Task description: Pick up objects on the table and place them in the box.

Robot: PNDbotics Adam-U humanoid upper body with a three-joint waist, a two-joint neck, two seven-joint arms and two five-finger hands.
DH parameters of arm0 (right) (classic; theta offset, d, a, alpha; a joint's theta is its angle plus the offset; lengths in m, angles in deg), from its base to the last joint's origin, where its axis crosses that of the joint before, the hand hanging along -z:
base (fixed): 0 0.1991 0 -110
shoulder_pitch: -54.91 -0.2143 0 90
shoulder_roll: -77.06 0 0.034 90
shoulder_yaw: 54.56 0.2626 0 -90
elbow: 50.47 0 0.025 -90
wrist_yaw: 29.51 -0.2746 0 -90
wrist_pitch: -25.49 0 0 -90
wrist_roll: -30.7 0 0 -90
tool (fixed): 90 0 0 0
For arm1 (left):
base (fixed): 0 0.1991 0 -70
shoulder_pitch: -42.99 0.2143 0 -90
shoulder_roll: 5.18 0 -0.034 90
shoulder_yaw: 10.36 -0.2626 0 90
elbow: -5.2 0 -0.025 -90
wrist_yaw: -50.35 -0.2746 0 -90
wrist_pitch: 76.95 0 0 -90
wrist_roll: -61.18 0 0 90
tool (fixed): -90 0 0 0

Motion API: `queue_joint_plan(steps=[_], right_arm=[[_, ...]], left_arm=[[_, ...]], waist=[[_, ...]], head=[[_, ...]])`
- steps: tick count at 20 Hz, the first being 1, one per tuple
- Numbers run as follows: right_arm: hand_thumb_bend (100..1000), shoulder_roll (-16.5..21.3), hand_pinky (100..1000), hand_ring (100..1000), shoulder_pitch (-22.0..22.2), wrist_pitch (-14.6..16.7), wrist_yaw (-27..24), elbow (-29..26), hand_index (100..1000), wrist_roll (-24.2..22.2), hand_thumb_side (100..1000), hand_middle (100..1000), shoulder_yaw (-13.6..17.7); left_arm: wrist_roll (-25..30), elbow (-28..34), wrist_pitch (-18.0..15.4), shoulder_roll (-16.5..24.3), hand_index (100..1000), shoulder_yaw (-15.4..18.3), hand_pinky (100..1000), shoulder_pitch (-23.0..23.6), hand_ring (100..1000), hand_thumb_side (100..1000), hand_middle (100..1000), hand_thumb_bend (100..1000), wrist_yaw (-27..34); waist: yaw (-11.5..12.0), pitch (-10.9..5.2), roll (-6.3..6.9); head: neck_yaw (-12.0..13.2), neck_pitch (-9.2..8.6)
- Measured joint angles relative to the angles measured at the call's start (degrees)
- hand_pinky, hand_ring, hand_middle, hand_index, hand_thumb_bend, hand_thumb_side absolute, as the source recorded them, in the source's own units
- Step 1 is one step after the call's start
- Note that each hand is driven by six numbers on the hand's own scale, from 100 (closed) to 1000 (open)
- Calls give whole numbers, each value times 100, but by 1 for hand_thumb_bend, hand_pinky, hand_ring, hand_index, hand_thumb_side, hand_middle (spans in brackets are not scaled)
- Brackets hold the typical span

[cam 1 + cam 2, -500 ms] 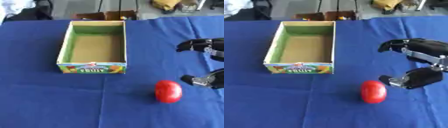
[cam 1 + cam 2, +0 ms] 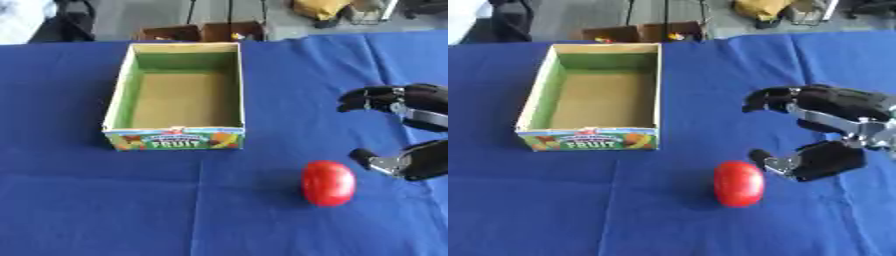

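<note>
Right robot hand (image 2: 820, 132) comes in from the right edge with fingers (image 2: 776, 98) and thumb (image 2: 765, 157) spread apart, holding nothing, near the red fruit but not touching it. Going left to right: an open cardboard box (image 2: 116, 102) with green inner walls and a "FRUIT" label on its near side sits left of centre on the blue-covered desk (image 2: 87, 200). Right of its near corner lies a red tomato-like fruit (image 2: 328, 183), outside the box.

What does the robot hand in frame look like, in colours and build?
Only the right hand shows: glossy black shells over the fingers and the thumb, with silver metal brackets and joints showing between them. No cables or markings can be made out. The left hand is out of view.
</note>
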Motion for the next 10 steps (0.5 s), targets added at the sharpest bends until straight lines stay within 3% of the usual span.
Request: queue_joint_plan(steps=[1,2,3,6,7,8,9,10], right_arm=[[632,0,898,1000,18,-18,-40,0,1000,78,971,964,-1],[507,0,903,1000,22,-29,-66,0,1000,115,798,969,-9],[458,0,905,1000,24,-30,-69,0,1000,121,720,971,-18],[293,0,905,1000,26,0,-35,0,1000,32,591,971,-18],[307,0,906,1000,29,9,-5,0,1000,-2,596,972,-18],[387,0,911,1000,41,18,18,0,1000,-34,637,978,-18],[536,0,915,1000,52,32,33,0,1000,-66,721,980,-18],[579,-3,924,1000,63,51,37,0,1000,-92,796,984,-18]], left_arm=[[1,0,0,0,925,0,846,-1,930,1000,930,100,0],[2,0,0,0,925,-1,846,-1,930,1000,930,100,1],[3,0,1,0,925,-1,846,-4,930,1000,930,100,2],[9,0,4,-1,925,-2,846,-18,930,1000,928,100,8],[11,0,6,-1,925,-2,846,-21,931,1000,928,100,11],[13,0,8,-2,924,-3,846,-24,930,1000,927,100,13],[14,0,9,-2,925,-3,846,-25,931,1000,927,100,14],[16,0,9,-2,924,-4,846,-26,931,1000,926,100,15]], waist=[[0,0,0],[-3,0,0],[-6,1,0],[-13,12,0],[-15,17,0],[-15,18,0],[-16,18,-1],[-16,18,-3]], head=[[-8,0],[-13,0],[-15,0],[-20,-1],[-22,-2],[-24,-3],[-28,-4],[-34,-4]])
